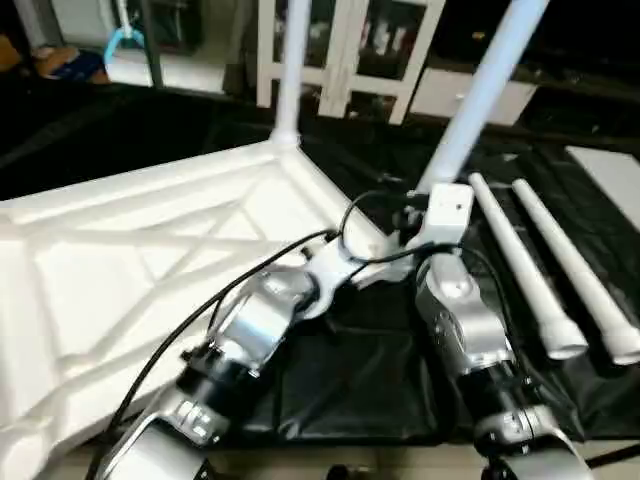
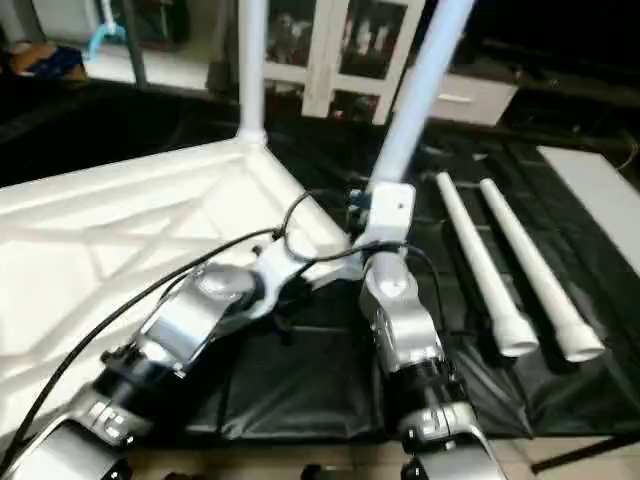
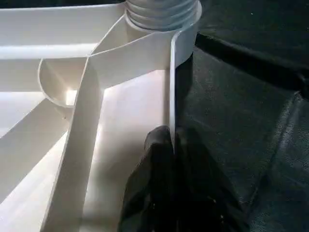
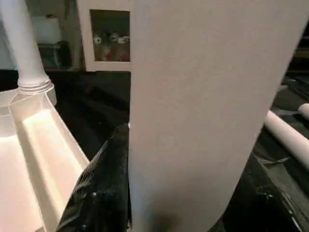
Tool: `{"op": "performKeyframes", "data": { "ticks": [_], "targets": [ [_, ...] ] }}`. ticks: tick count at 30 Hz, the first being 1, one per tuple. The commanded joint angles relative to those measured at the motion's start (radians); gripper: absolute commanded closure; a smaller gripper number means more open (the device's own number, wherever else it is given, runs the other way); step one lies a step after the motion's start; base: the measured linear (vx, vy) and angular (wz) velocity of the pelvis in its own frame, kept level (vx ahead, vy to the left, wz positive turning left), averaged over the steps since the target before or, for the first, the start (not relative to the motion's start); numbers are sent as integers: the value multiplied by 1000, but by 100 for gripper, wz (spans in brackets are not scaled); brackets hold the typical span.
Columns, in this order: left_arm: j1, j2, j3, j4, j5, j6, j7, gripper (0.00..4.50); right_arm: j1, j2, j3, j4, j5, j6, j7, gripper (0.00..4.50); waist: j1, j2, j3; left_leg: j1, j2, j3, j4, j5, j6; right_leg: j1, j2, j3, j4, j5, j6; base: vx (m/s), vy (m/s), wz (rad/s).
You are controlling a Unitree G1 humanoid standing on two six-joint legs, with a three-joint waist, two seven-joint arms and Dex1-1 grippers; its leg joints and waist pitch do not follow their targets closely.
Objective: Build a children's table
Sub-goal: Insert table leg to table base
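The tabletop (image 1: 150, 260) lies underside up on the black cloth (image 1: 350, 380), one leg (image 1: 290, 70) upright in its far corner. The left gripper (image 3: 169, 145) pinches the rim shut; the right gripper (image 4: 116, 164) clasps a second leg (image 1: 480, 90), tilting up and away. Two more legs (image 1: 520, 270) lie alongside, pointing away; no writing is readable.

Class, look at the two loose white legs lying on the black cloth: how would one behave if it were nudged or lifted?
A loose leg is a round tapered tube lying flat on the black cloth, so a nudge would probably make it roll, likely curving because of the taper. It looks like hollow plastic, so probably light and stiff. The smooth surface may slip in a loose grip.
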Motion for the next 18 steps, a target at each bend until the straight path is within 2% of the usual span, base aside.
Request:
{"op": "performKeyframes", "data": {
  "ticks": [1,4,5,6,9,10,11,12,14,15,16,18],
  "targets": [
    [-30,58,62,-41,37,21,43,450,76,-69,-148,202,-52,63,-119,268,-7,22,-38,30,75,-50,-102,-563,-77,-8,-84,47,-71,-414,-75,0,0,0],
    [-29,65,58,-37,33,25,45,450,61,-58,-151,216,-35,50,-98,268,-9,22,-44,20,78,-48,-104,-500,-80,2,-82,50,-55,-317,-99,0,0,0],
    [-29,69,57,-35,29,26,49,450,54,-57,-143,217,-35,47,-85,268,-8,21,-47,18,78,-41,-100,-427,-75,3,-80,56,-44,-220,-123,0,0,0],
    [-28,71,57,-35,29,26,50,450,52,-57,-138,216,-36,46,-80,268,-8,18,-47,16,77,-37,-99,-408,-69,5,-80,58,-42,-205,-126,0,0,0],
    [-31,74,56,-32,26,31,53,450,34,-60,-118,239,-37,25,-78,268,-4,13,-48,22,76,-31,-91,-408,-52,-2,-81,62,-49,-295,-122,0,0,0],
    [-31,75,54,-33,26,33,52,450,28,-58,-113,242,-28,22,-66,268,-4,13,-51,20,76,-31,-90,-394,-48,0,-81,62,-47,-297,-124,0,0,0],
    [-31,75,53,-33,26,33,51,450,27,-58,-111,242,-26,23,-63,233,-4,13,-51,14,77,-33,-91,-380,-45,3,-80,61,-46,-297,-122,0,0,0],
    [-32,76,52,-33,26,32,48,450,26,-57,-109,239,-26,22,-60,212,-4,13,-52,14,77,-32,-91,-377,-45,2,-79,61,-46,-298,-122,0,0,0],
    [-33,77,50,-32,23,29,44,450,23,-55,-104,236,-25,18,-50,212,-3,13,-56,15,76,-30,-87,-353,-47,2,-78,62,-42,-271,-129,0,0,0],
    [-33,77,49,-32,23,28,43,450,21,-54,-102,235,-24,17,-45,192,2,12,-59,11,75,-24,-83,-315,-40,3,-77,64,-37,-215,-137,0,0,0],
    [-34,79,46,-30,20,25,41,450,17,-52,-97,230,-25,7,-30,180,1,9,-59,5,75,-25,-83,-289,-29,7,-72,64,-28,-189,-145,0,0,0],
    [-34,80,45,-29,19,24,40,450,16,-51,-94,225,-26,2,-23,158,3,12,-60,13,75,-19,-79,-295,-26,0,-71,65,-30,-203,-153,0,0,0]
  ]
}}
